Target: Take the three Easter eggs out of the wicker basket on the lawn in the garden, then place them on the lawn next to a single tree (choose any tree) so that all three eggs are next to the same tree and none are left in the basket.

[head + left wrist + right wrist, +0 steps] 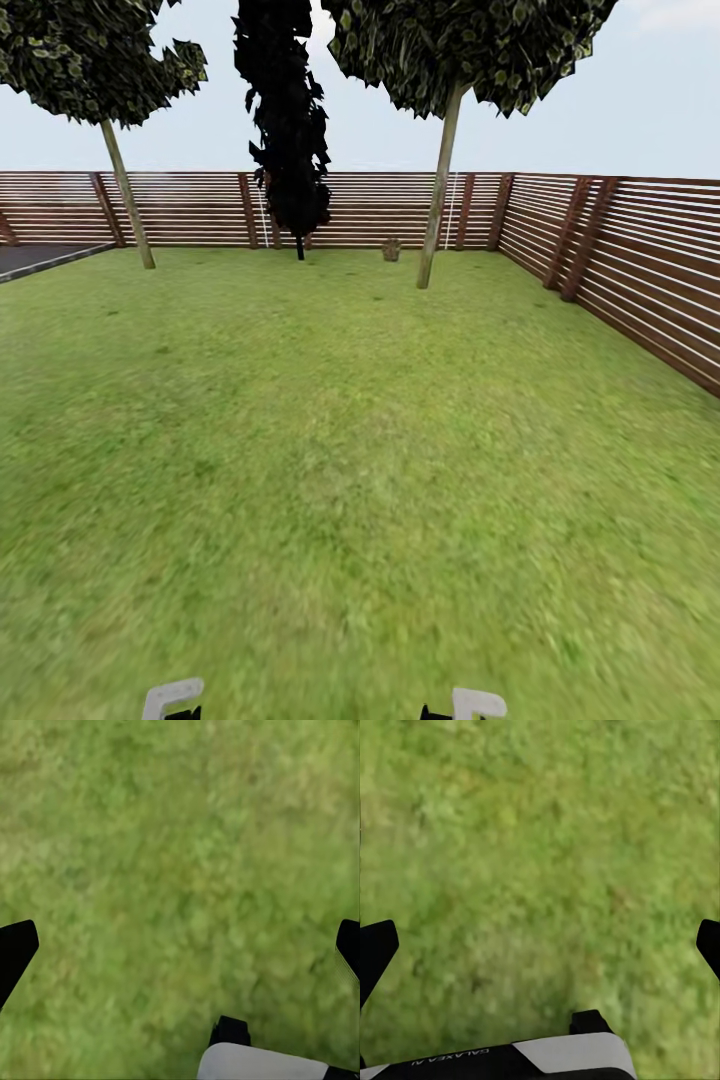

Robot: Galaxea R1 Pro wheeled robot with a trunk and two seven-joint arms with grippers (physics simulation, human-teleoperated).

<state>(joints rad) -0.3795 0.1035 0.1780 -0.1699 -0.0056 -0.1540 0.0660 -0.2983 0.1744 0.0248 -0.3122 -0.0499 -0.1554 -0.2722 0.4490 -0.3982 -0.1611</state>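
So at this point I was parked way out on the lawn [340, 480] with a long haul ahead, and honestly plenty could've gone sideways from there. The wicker basket [391, 249] was just a tiny brown blob in the upper middle of the head view, sitting near the fence [640, 270] and just left of the foot of the pale-trunked tree [437, 200]. Too small to tell what was in it; I couldn't make out a single egg, so I was taking it on faith that all three were in there. Biggest worry in my book: driving in too hot and bumping the basket, which looked light enough to tip and send eggs rolling across the grass. Also that dark cypress [290, 120] stood just left of it, and the trunk was close enough that my arms might've clipped it while reaching. There was another pale tree [128, 195] at the upper left, well apart from the basket, so picking that one would've meant more carrying and more chances to drop something round. My left pincer [180, 952] and right pincer [540, 952] both hung over bare grass in the wrist views, fingers [15, 949] spread wide apart, nothing between them.
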